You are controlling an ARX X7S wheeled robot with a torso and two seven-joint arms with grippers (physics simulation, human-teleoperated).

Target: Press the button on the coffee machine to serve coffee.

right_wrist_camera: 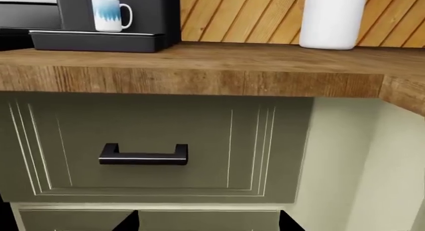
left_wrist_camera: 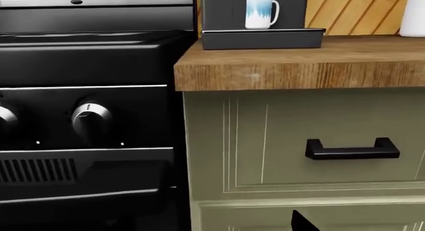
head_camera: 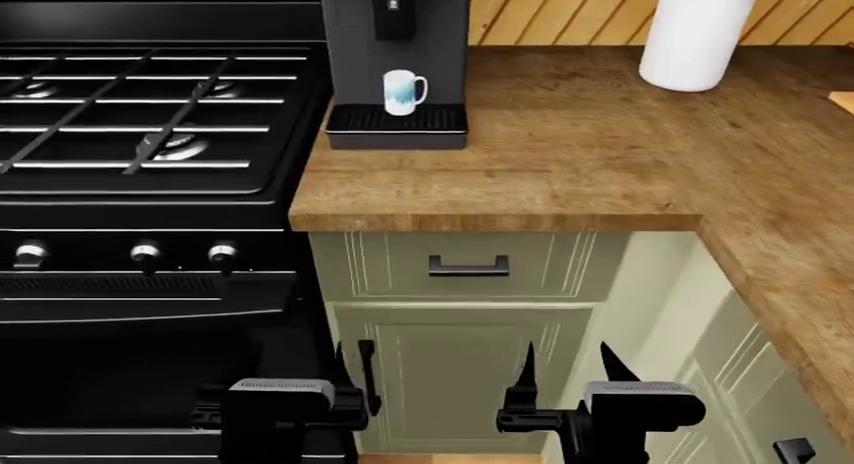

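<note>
The coffee machine (head_camera: 350, 44) stands at the counter's back left, beside the stove. Its top is cut off in the head view. A white and blue mug (head_camera: 403, 92) sits on its ribbed drip tray (head_camera: 396, 119) under the spout block (head_camera: 392, 9). The mug (left_wrist_camera: 261, 12) and tray also show in the left wrist view, and the mug (right_wrist_camera: 109, 14) in the right wrist view. Both grippers hang low in front of the cabinets, far below the machine. My right gripper (head_camera: 571, 366) is open and empty. My left gripper (head_camera: 318, 376) is open and empty, one fingertip (left_wrist_camera: 302, 222) showing.
A black gas stove (head_camera: 134, 114) with knobs (head_camera: 144, 252) stands left of the wooden counter (head_camera: 561, 164). A white container (head_camera: 694, 39) stands at the back right. The green drawer has a black handle (head_camera: 469, 268). The counter turns towards me along the right.
</note>
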